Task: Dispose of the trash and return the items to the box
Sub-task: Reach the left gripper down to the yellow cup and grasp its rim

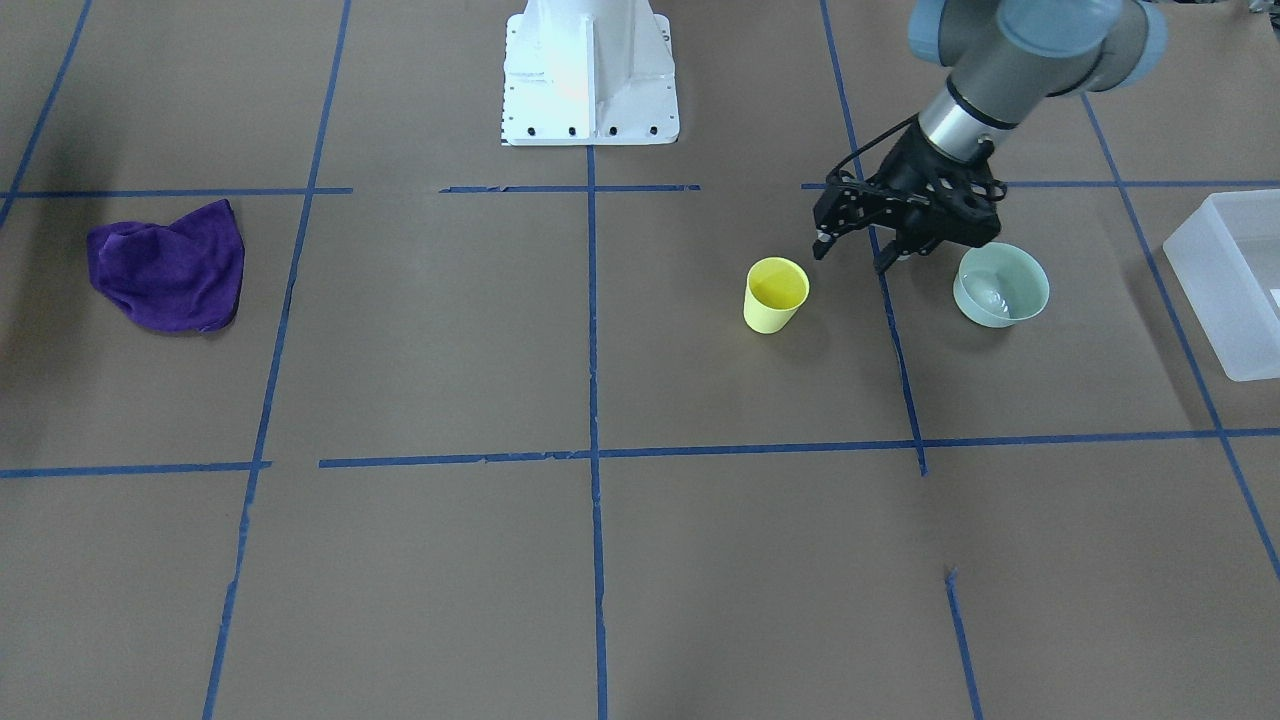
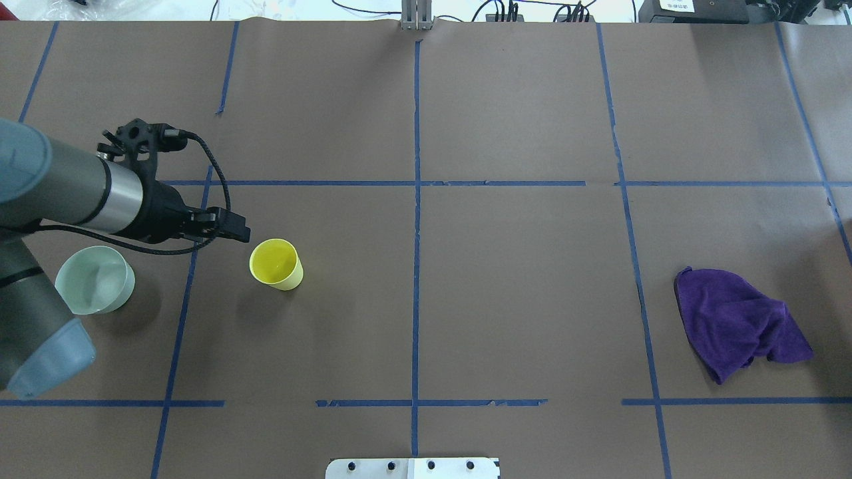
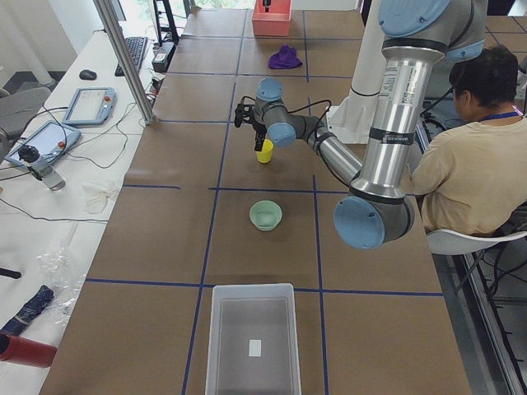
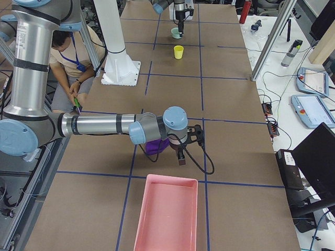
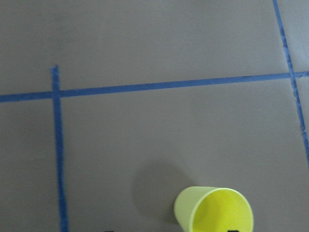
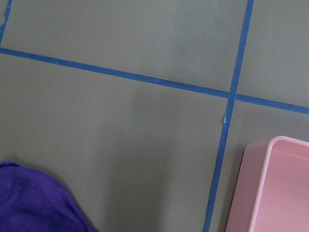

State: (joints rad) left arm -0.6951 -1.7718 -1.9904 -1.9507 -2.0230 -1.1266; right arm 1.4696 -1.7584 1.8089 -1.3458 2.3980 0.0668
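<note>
Front-facing view: left gripper (image 1: pixel 853 255), jaws spread and empty, hangs well above the table between yellow cup (image 1: pixel 775 295) and mint bowl (image 1: pixel 1000 287). The cup stands upright, mouth up, just beside the fingertips on the table-centre side, and the bowl is just beside on the other. The translucent box (image 1: pixel 1235 290) is well apart beyond the bowl, and a purple cloth (image 1: pixel 170 265) lies at the opposite end. Overhead view: gripper points toward the cup, near its rim but apart; no right arm shown. Left-end view: bowl sits between cup and box, both items outside the box. Right-end view: right gripper (image 4: pixel 180 155) hovers by the cloth, near a pink bin (image 4: pixel 166 214); its jaws are wide open. Left wrist view: cup at lower edge, right of centre. Right wrist view: corners of cloth and bin only. Judgement: the left arm is much the nearer. The cup's axis is vertical, so a short shift toward table centre and a descent should bring the jaws astride it.
</note>
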